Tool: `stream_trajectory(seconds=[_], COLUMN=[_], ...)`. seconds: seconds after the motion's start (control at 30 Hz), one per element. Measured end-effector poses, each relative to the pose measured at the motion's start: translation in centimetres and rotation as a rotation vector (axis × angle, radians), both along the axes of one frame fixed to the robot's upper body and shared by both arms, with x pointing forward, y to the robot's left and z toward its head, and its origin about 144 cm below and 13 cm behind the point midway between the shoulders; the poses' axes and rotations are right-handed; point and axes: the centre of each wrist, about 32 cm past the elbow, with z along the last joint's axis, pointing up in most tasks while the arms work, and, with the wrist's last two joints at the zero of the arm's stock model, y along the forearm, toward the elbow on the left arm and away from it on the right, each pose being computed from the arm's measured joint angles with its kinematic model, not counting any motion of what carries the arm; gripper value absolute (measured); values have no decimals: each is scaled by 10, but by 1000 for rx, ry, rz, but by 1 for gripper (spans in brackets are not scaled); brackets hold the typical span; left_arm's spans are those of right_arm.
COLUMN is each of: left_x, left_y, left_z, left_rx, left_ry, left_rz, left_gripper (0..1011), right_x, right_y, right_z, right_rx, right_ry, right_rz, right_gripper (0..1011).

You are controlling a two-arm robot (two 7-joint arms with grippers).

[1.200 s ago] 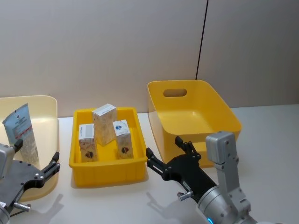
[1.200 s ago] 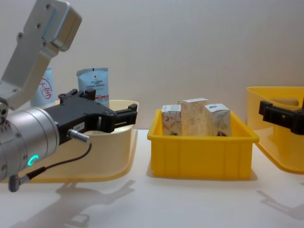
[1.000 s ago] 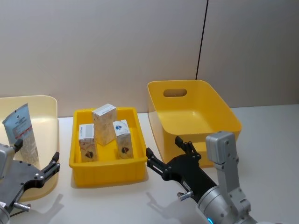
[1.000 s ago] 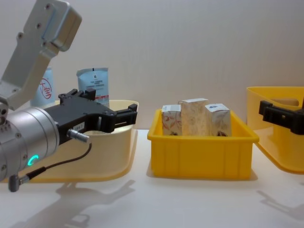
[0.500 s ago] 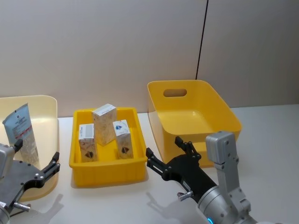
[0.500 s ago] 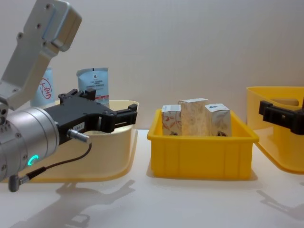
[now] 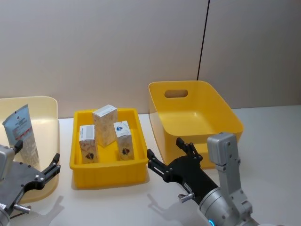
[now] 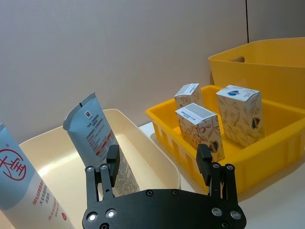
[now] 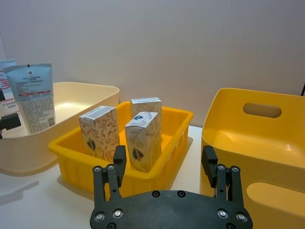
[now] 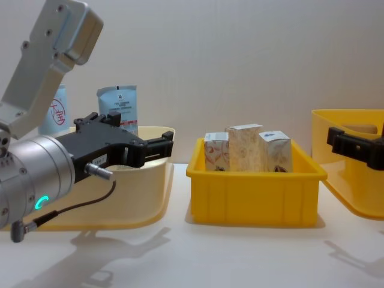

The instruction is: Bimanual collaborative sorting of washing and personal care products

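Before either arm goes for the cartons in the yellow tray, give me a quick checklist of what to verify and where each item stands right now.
1. Left gripper open, holding nothing: ok.
2. Right gripper open, holding nothing: ok.
3. Three cartons upright in the yellow tray, tops exposed from above: ok.
4. Tube and bottle standing inside the cream bin: ok.
5. Gaps between the cartons wide enough for a finger: cannot tell.
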Motion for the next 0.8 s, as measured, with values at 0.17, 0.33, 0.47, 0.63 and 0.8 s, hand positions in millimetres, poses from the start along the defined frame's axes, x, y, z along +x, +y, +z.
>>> stream_trajectory(seconds=[0.17, 0.33, 0.47, 0.63, 0.8], left_x=[0, 0, 0, 0, 0], left_y=[0, 0, 0, 0, 0], left_z=[0, 0, 0, 0, 0], left_rx=[0, 0, 0, 0, 0], left_ry=[0, 0, 0, 0, 0], left_rz=[0, 0, 0, 0, 0], left_gripper=[1000, 1000, 1000, 1000, 1000], right_x=[0, 0, 0, 0, 0], right_y=[0, 0, 0, 0, 0], right_z=[0, 0, 0, 0, 0], right_rx=[0, 0, 0, 0, 0], right_ry=[0, 0, 0, 0, 0], right_rz=[0, 0, 0, 0, 0], right_gripper=[1001, 1001, 1001, 1001, 1001])
